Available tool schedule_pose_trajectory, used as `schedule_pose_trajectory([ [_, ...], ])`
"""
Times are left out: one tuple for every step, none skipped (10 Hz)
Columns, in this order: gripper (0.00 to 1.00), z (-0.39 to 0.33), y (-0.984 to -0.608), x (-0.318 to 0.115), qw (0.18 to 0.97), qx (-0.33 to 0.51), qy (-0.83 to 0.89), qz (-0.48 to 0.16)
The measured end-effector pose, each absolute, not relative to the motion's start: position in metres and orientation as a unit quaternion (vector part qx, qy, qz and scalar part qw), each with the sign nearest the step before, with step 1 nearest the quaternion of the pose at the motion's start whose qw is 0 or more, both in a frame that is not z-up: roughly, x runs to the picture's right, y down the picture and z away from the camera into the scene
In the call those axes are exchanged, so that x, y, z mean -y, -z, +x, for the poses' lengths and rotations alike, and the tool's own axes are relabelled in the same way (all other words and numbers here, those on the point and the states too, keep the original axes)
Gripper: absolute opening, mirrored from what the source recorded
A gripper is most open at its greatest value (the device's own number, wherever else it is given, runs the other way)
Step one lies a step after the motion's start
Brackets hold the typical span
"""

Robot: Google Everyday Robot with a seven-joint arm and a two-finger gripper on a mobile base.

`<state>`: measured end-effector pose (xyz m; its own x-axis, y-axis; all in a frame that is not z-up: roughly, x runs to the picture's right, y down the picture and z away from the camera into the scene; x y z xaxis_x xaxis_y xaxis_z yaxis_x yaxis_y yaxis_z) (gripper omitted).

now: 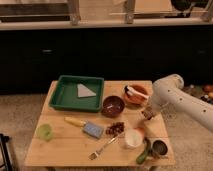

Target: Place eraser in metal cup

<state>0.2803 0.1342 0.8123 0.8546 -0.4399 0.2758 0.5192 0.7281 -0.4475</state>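
The metal cup (159, 148) stands upright near the table's front right corner, next to the white cup (133, 138). My gripper (146, 114) hangs from the white arm (175, 97), which comes in from the right. It is over the right side of the table, between the orange bowl (136, 94) and the white cup, behind and left of the metal cup. The eraser does not show on its own; I cannot tell whether it is at the gripper.
A green tray (64, 100) holding a white wedge sits at the back left, with a brown bowl (113, 105) beside it. A pale green cup (45, 131), a yellow-handled tool (74, 121) with a blue sponge (93, 130), a fork (102, 148), reddish bits (116, 128) and a green item (142, 154) lie in front.
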Motion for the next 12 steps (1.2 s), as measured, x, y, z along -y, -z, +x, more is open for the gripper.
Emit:
schedule_pose_trajectory([
  [0.0,0.281,-0.811,-0.134,0.927,0.075,0.261,-0.26],
  [0.0,0.28,-0.809,-0.134,0.926,0.076,0.265,-0.258],
  [0.0,0.279,-0.806,-0.134,0.925,0.077,0.271,-0.256],
  [0.0,0.278,-0.801,-0.135,0.922,0.081,0.28,-0.254],
  [0.0,0.277,-0.793,-0.139,0.919,0.087,0.291,-0.252],
  [0.0,0.275,-0.783,-0.145,0.916,0.096,0.3,-0.249],
  [0.0,0.275,-0.772,-0.153,0.912,0.105,0.31,-0.246],
  [0.0,0.274,-0.762,-0.161,0.909,0.114,0.318,-0.243],
  [0.0,0.273,-0.751,-0.169,0.905,0.123,0.33,-0.24],
  [0.0,0.27,-0.744,-0.175,0.899,0.132,0.342,-0.238],
  [0.0,0.268,-0.734,-0.184,0.892,0.141,0.358,-0.237],
  [0.0,0.269,-0.725,-0.194,0.885,0.146,0.372,-0.238],
])
